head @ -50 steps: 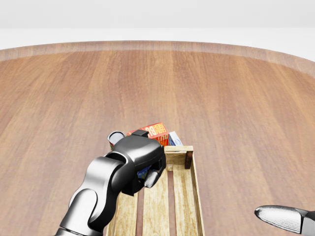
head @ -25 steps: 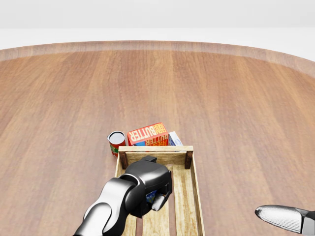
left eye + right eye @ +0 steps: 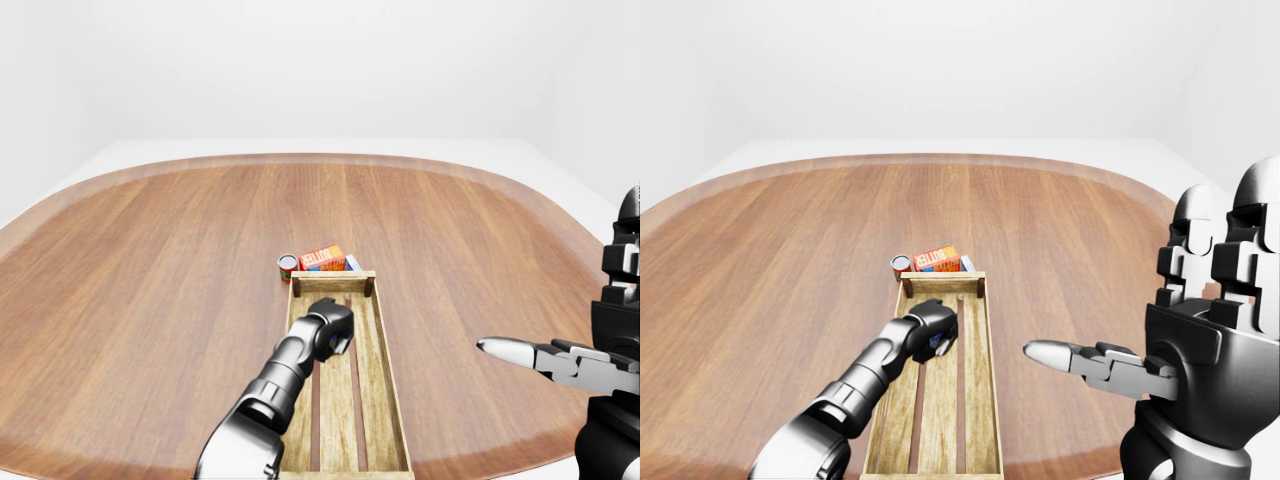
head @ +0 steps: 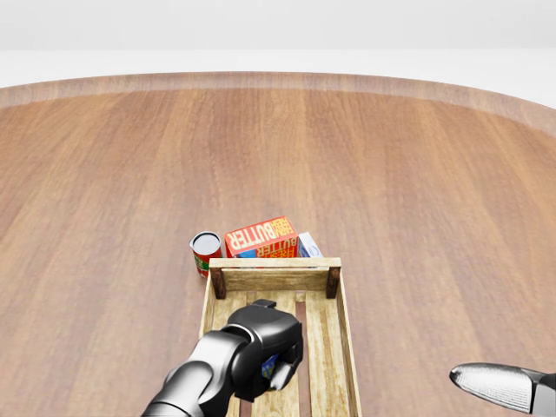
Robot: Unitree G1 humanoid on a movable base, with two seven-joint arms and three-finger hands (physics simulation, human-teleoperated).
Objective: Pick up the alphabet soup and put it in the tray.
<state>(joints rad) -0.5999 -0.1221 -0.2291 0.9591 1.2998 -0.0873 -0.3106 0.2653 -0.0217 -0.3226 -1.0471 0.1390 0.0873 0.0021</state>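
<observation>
Lowering is the job now: your left hand (image 4: 261,347) hangs over the tray (image 4: 274,279), fingers curled narrowly round something blue-labelled, which I take to be the alphabet soup (image 4: 271,362), though most of it is hidden. Bring it down onto the slats between the side walls, upright, before you loosen the fingers. Avoid the end wall, beyond which the red can (image 4: 206,251) and butter box (image 4: 261,236) stand. Your right hand (image 3: 1200,350) is spread wide, well apart.
</observation>
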